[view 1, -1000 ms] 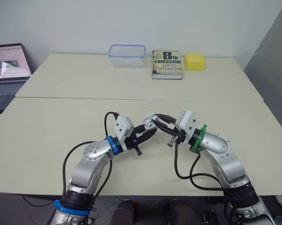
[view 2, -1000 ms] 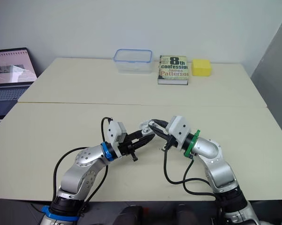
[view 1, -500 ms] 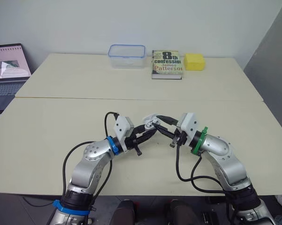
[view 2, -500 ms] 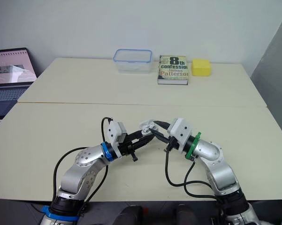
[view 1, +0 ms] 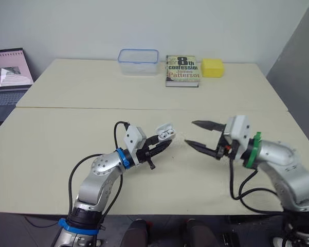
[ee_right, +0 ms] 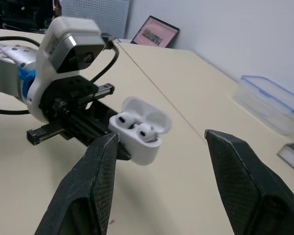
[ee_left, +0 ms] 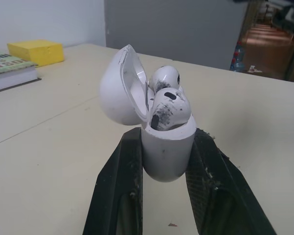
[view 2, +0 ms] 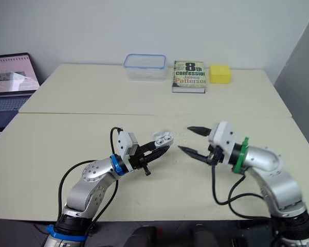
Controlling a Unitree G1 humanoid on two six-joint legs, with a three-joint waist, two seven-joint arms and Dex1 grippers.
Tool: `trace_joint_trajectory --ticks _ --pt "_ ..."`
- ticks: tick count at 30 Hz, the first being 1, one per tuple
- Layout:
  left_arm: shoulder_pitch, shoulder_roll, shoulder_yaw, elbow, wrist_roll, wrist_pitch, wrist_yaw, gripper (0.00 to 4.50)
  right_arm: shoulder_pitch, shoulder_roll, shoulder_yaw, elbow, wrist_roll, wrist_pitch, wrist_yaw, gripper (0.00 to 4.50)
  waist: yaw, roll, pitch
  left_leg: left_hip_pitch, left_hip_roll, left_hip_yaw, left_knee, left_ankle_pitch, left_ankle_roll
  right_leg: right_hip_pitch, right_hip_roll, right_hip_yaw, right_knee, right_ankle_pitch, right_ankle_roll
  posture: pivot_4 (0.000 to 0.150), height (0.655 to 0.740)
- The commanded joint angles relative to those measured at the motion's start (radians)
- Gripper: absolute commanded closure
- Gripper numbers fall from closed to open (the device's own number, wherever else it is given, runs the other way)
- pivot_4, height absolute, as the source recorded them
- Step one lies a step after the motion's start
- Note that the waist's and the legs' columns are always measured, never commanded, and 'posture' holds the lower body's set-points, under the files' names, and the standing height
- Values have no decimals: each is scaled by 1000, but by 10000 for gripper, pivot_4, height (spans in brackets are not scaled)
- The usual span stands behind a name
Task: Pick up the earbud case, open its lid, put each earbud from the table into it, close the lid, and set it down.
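Left gripper [view 1: 163, 142]: centre-left of the head view, clenched on the earbud case [ee_left: 167, 147].
Earbud case: mid-frame, above the table [view 1: 61, 136], lid [ee_left: 118, 88] open, both earbuds [ee_left: 169, 105] inside.
Right gripper [view 1: 189, 133]: right of centre, released, apart from the case.
Top centre: plastic container [view 1: 138, 61], book [view 1: 182, 70], yellow block [view 1: 213, 67].

Even, soft indoor light brightens the pale surface [view 1: 67, 128] with only faint shadows, while the left wrist view's far background blurs.
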Motion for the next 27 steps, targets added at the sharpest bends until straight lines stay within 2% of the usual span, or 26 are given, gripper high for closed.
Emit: trace_joint_trajectory --ticks 1,8,11,16,18,27 --pt "-25 -10 -2 -3 -8 -33 -11 36889 -115 -25 -27 79 17 5 37 15938 0 0 0 0 0 0 0 0 0 0 0 0 0 0 0 1500 7377" --pt "-33 -22 -17 12 -6 -47 -23 36889 -379 -1 86 357 -70 -105 171 15938 0 0 0 -1 0 0 0 0 0 -1 0 0 0 2 -4 1500 7377" --pt "-37 -24 -20 15 -7 -49 -25 36889 -448 28 141 443 -119 -144 211 21821 0 0 0 -1 0 0 0 0 0 -1 0 0 0 3 -4 1500 7377" --pt "-38 -19 -29 13 -12 -46 -46 36889 -536 59 230 566 -200 -172 277 40470 0 0 0 -1 0 0 0 0 0 -1 0 0 0 3 -5 1500 7377" --pt "-40 -16 -31 13 -12 -46 -57 36889 -575 69 262 615 -220 -173 319 45000 0 1 0 -1 0 0 0 0 0 -2 0 0 0 3 -5 1500 7377" --pt "-39 -22 -43 4 -11 -41 -66 36889 -664 134 362 734 -290 -190 460 45000 0 1 0 -1 0 0 0 0 0 -2 0 0 1 3 -5 1500 7377"
